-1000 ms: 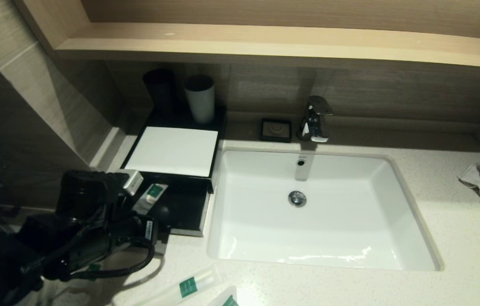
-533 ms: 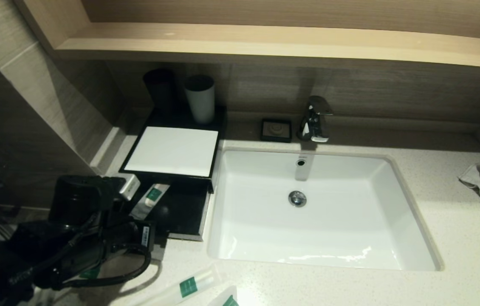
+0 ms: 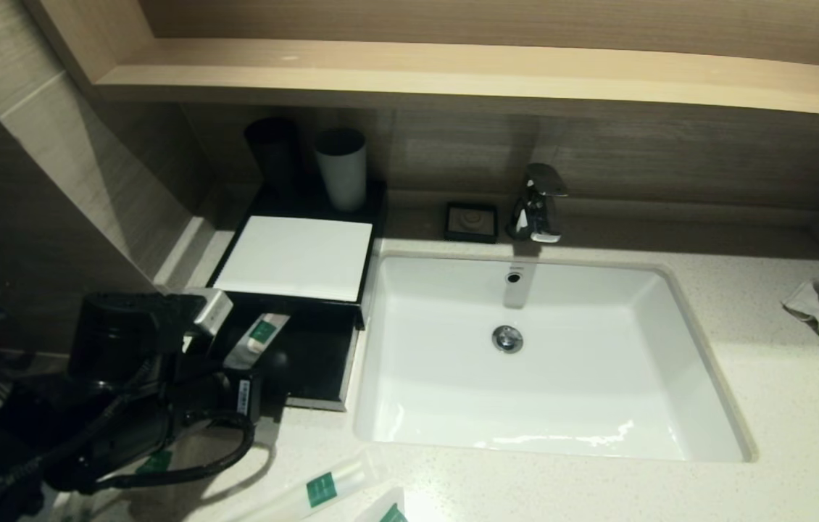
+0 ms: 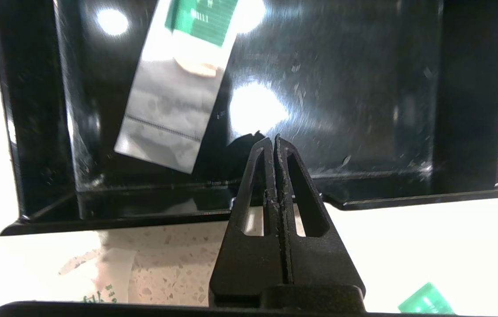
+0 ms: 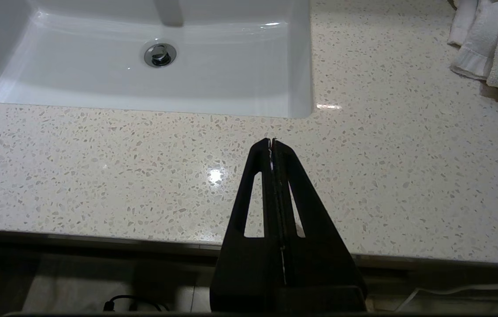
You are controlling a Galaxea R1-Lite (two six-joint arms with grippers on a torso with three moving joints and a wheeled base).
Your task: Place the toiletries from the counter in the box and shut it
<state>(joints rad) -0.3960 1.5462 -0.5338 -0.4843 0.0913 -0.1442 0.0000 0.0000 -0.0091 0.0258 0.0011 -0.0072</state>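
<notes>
Left gripper (image 4: 274,140) is hovering at the drawer's (image 3: 322,359) front lip, lower left of the head view — fingers pressed together, gripping nothing. One packet (image 3: 257,338) is lying in the drawer; two more (image 3: 322,488) are sitting on the counter (image 3: 779,406) at bottom centre. Right gripper (image 5: 272,141) is idling over the counter's front edge — closed, empty.

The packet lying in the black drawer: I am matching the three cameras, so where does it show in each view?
Head view: the packet lies in the drawer's left part, just past the left arm.
Left wrist view: the packet lies on the drawer floor, beyond the shut left gripper.
Right wrist view: not in it.
Shared landmark: the drawer; head and right wrist share the sink drain.
</notes>
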